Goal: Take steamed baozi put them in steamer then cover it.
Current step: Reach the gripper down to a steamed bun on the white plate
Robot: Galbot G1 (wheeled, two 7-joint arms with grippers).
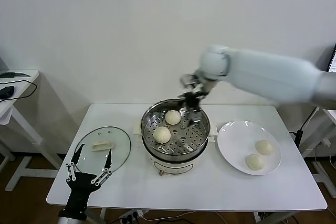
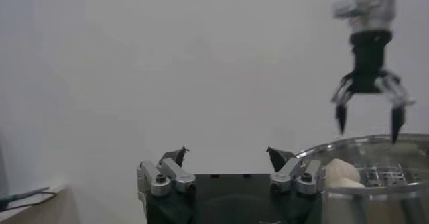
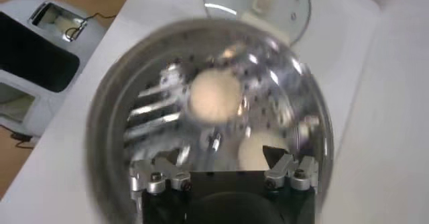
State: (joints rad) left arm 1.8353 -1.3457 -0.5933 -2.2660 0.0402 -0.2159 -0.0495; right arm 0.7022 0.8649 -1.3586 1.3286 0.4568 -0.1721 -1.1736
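The steamer stands at the table's centre with two baozi inside, one at the back and one nearer the front. Two more baozi lie on a white plate to its right. My right gripper hangs open and empty just above the steamer's back, beside the back baozi. The right wrist view looks down into the steamer at both baozi. The cover lies flat on the table at the left. My left gripper is open and empty high above the table.
A side table with dark items and a cable stands at the far left. In the left wrist view the right gripper hangs over the steamer rim. A grey appliance sits beyond the table's edge in the right wrist view.
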